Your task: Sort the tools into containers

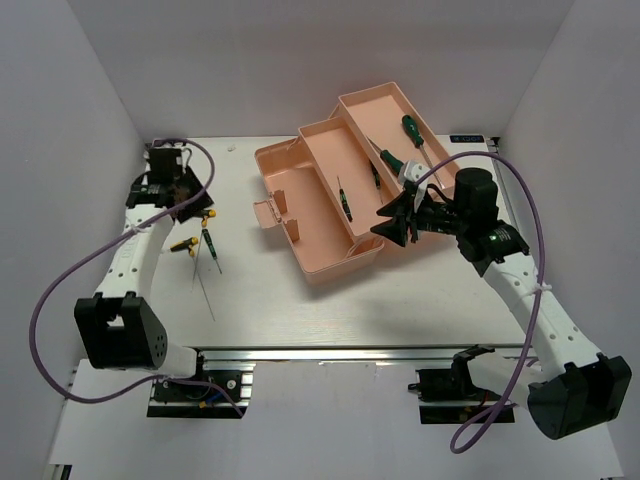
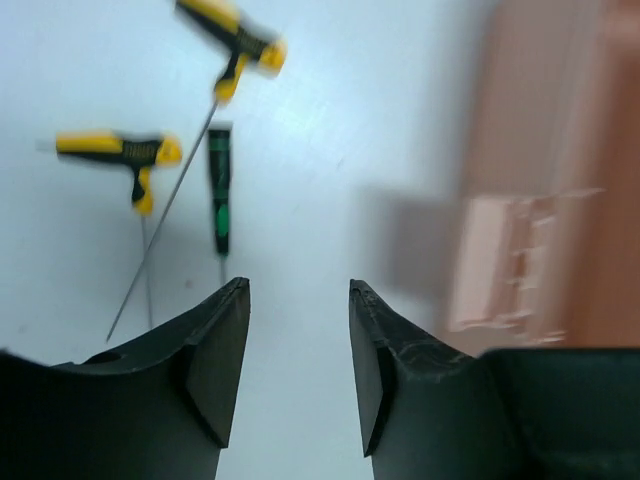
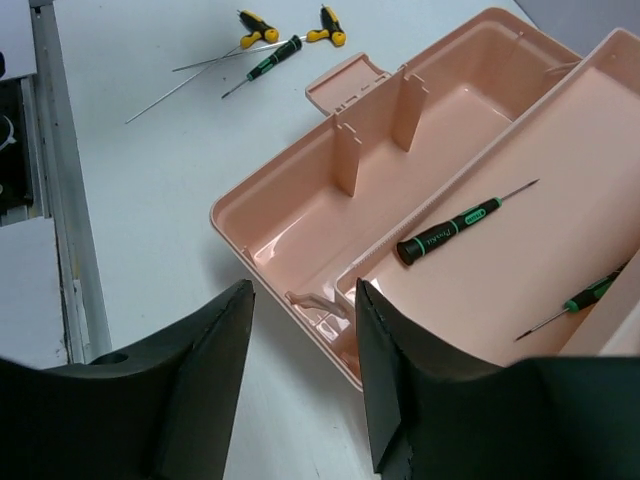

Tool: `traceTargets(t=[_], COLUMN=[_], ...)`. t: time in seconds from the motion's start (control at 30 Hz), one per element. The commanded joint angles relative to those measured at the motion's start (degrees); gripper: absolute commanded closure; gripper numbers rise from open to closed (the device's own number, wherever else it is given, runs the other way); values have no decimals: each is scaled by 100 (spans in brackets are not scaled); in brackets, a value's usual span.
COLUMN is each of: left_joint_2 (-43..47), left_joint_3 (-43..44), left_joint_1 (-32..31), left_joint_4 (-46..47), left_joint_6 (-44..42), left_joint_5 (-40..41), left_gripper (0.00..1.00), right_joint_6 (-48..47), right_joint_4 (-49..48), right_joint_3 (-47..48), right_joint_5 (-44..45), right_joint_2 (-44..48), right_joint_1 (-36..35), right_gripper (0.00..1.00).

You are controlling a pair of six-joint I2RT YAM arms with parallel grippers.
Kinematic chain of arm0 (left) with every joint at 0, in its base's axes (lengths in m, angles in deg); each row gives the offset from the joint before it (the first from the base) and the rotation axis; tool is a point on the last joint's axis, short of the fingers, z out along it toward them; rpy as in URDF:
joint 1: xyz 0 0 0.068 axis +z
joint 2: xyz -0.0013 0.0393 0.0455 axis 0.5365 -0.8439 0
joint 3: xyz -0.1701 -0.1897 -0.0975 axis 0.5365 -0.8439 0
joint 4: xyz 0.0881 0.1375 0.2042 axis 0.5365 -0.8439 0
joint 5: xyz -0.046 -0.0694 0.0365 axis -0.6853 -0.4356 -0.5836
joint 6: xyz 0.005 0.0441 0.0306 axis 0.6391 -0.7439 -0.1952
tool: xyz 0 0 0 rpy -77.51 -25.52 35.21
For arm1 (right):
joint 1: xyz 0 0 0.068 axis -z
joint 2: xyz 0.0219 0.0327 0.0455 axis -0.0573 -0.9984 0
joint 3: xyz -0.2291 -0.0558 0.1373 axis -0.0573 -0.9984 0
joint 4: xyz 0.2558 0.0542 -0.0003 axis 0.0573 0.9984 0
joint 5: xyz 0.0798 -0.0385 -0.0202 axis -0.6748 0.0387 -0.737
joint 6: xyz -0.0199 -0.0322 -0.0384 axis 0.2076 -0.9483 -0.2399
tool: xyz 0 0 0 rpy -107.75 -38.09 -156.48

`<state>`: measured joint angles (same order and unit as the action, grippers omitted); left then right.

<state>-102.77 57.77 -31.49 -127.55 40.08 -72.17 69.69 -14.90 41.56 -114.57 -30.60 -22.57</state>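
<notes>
We see the salmon-pink toolbox lying open on the white desk, with its fold-out trays stepped away toward its far right side. In the middle tray lie two slim tools, well apart. One is a black-and-green screwdriver set aslant near the tray's inner wall. The other is a second slim green screwdriver, deeper in the tray. The far tray holds a large green-handled screwdriver. The toolbox's deep main compartment shows only its own dividers.

Three more tools lie on the desk to the left of the toolbox, close together. They are a yellow-and-black T-handle driver, a second T-handle driver and a dark green screwdriver, which sits beside their thin shafts.

The left claw hangs over bare desk left of the toolbox. Its fingers stand moderately apart and grip nothing. The loose tools lie just ahead of it, and the blurred toolbox is off to one side.

The right claw hovers above the toolbox's near right corner. It is likewise parted about halfway and has nothing between its fingers.
</notes>
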Motion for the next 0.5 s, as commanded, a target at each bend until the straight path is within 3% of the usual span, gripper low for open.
traceTargets(t=[0.0, 0.13, 0.47], left_joint_2=[-221, -678, -2023], left_joint_3=[-588, -1098, -616], left_joint_1=[-139, -130, -122], left_joint_4=[-385, -59, 372], left_joint_6=[-502, -519, -950], left_joint_5=[346, 284, 460], left_gripper=[45, 44, 45], right_joint_6=[-106, -88, -88], right_joint_4=[43, 52, 149], right_joint_3=[34, 17, 26], right_joint_5=[-237, -69, 194], right_joint_2=[-100, -161, -126], right_joint_1=[13, 4, 13], right_gripper=[48, 45, 41])
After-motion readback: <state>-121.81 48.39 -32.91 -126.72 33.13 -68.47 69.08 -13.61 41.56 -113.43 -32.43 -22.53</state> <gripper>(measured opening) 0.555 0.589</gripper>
